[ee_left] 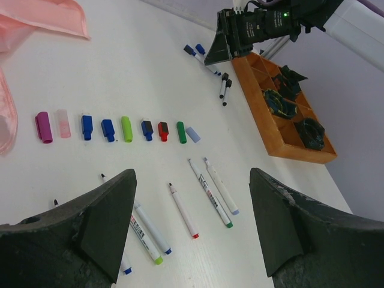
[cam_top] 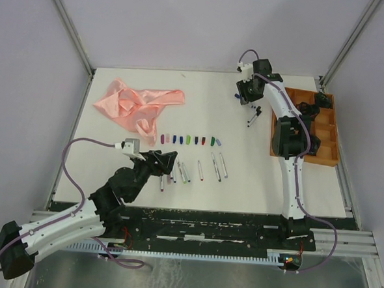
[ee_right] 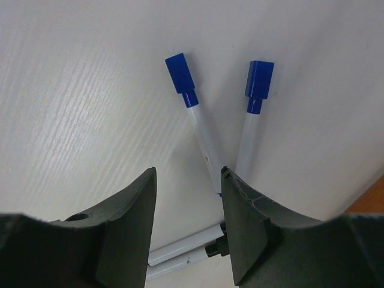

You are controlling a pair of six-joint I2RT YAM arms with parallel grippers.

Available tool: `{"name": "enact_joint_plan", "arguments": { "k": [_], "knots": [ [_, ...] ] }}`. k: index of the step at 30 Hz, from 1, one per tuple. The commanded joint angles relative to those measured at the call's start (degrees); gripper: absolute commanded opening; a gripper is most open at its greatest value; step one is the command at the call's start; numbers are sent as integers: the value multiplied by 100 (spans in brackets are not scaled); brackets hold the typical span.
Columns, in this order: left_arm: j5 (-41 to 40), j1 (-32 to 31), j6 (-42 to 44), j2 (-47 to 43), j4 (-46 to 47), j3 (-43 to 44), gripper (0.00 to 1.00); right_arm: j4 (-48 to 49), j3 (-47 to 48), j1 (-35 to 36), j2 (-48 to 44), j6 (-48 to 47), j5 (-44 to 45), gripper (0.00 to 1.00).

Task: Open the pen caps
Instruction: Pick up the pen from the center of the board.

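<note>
The left gripper point(cam_top: 169, 162) hangs high over the near part of the tabletop point(cam_top: 254, 187), its jaws released and wide apart with nothing between them. Below it lie several uncapped pens point(ee_left: 207, 192), scattered side by side. Just beyond them the pen caps point(ee_left: 126, 128) sit in a row: purple, pale pink, blue, green, red and others. The right gripper point(ee_right: 189, 198) is at the far side beside an orange tray point(ee_left: 300, 155). Its jaws stand partly apart and grasp nothing. Two blue-capped pens point(ee_right: 207, 144) lie just ahead of its fingers point(ee_right: 129, 228), meeting in a V, and two black-capped pens point(ee_right: 186, 246) lie under them. A pink cloth point(cam_top: 132, 104) is bunched at the far left.
</note>
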Motion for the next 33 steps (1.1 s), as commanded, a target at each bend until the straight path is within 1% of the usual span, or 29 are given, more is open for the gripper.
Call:
{"name": "enact_joint_plan", "arguments": {
  "k": [1,11,16,22,27,33],
  "knots": [
    [-132,9,-107,69,231,131,82,111,419,-9,218,-49,28,54],
    [-122,13,-104,63,231,149,82,91,544,-49,408,-31,14,49],
    [-114,14,-98,72,239,149,82,-7,478,-56,399,-59,-9,42],
    [-85,14,-107,-4,224,148,82,-106,307,-49,345,0,-6,30],
    [-31,11,-126,-86,214,149,82,-186,54,-49,177,94,-35,13],
    [156,10,-232,-150,214,157,82,-216,-385,-46,-187,353,-147,0]
  ]
}}
